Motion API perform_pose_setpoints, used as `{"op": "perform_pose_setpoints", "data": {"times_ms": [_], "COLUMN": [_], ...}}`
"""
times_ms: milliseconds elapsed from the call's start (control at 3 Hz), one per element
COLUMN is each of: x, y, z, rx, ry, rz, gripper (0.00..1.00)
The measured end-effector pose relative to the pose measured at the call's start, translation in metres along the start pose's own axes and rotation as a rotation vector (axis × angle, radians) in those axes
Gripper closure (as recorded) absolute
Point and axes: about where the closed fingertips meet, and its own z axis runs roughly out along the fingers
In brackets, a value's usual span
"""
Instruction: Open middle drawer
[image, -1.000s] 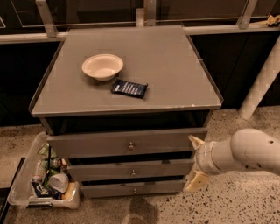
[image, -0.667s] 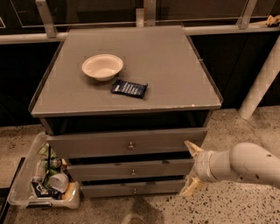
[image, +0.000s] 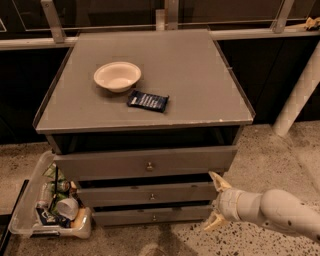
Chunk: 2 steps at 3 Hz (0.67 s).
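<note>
A grey cabinet shows three drawer fronts stacked below its top. The middle drawer (image: 145, 194) is a low flat panel with a small round knob (image: 152, 196) at its centre, and it sits almost flush, with a thin dark gap above it. My gripper (image: 214, 202) is at the drawer's right end, low beside the cabinet's front corner. Its two pale fingers (image: 218, 181) are spread apart, one pointing up and one down, with nothing between them. The white arm reaches in from the lower right.
The top drawer (image: 145, 162) stands slightly forward above, the bottom drawer (image: 152, 216) sits beneath. A white bowl (image: 117, 76) and a dark snack packet (image: 147, 101) lie on the cabinet top (image: 200, 75). A clear bin (image: 30, 220) of trash stands on the floor at left. A white post (image: 300, 95) rises at right.
The arm has drawn in toward the left and lower, bringing the gripper closer to the cabinet's front right corner. The drawers have not visibly moved.
</note>
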Motion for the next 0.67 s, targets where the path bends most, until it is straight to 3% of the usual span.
{"op": "perform_pose_setpoints", "data": {"times_ms": [333, 667], "x": [0.0035, -0.0027], "y": [0.0014, 0.0091], "z": [0.0054, 0.0036], "rx": [0.007, -0.002], "ry": [-0.003, -0.001], "rz": [0.01, -0.018], "gripper": [0.0, 0.0]}}
